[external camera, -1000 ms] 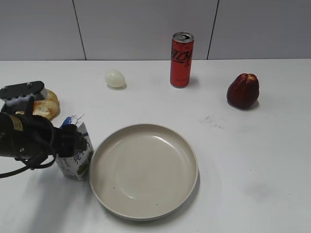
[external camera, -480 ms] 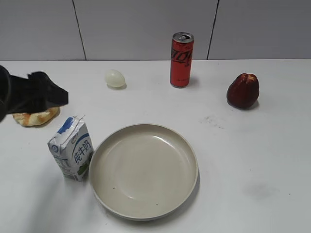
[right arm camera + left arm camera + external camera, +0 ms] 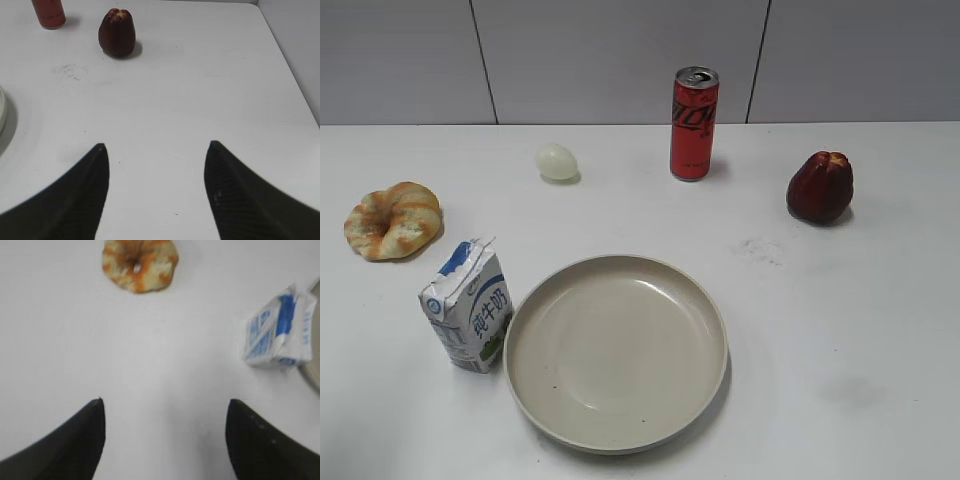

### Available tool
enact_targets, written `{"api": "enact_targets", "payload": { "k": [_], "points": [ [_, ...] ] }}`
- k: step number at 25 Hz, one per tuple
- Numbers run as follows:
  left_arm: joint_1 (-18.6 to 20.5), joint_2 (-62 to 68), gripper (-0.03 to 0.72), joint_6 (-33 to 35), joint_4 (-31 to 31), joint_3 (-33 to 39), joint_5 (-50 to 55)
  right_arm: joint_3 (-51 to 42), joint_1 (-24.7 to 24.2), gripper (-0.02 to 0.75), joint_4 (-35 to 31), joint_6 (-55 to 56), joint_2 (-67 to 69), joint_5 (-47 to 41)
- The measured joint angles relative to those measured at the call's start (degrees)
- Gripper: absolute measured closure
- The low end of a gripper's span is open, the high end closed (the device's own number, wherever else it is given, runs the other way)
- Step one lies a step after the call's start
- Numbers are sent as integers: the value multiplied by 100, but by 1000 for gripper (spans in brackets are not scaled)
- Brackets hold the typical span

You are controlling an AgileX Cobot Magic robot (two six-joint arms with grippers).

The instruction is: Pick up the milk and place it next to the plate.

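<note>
The milk [image 3: 468, 306], a small white carton with a blue top, stands upright on the table just left of the plate [image 3: 616, 420], almost touching its rim. It also shows in the left wrist view [image 3: 278, 330], with the plate's edge [image 3: 315, 380] beside it. No arm shows in the exterior view. My left gripper [image 3: 165, 402] is open and empty, above bare table, away from the milk. My right gripper [image 3: 156, 145] is open and empty over the right side of the table.
A bread ring [image 3: 393, 219] lies at the left, an egg [image 3: 557, 161] at the back, a red soda can [image 3: 694, 122] behind the plate, and a dark red fruit [image 3: 820, 186] at the right. The table's right edge [image 3: 292, 70] shows in the right wrist view.
My left gripper let go of the milk, drew back to the left and left the exterior view. The milk stays beside the plate.
</note>
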State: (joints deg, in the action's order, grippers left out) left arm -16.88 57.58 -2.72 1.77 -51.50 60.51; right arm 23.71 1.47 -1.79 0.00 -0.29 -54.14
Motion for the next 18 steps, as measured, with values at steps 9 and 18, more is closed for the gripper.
{"api": "enact_targets", "payload": {
  "k": [9,18],
  "points": [
    [187,-2113,134,74,-208,1469,397,0,0,279,0,0,0,0],
    [187,-4111,133,729,-531,2302,150,0,0,279,0,0,0,0]
  ]
}}
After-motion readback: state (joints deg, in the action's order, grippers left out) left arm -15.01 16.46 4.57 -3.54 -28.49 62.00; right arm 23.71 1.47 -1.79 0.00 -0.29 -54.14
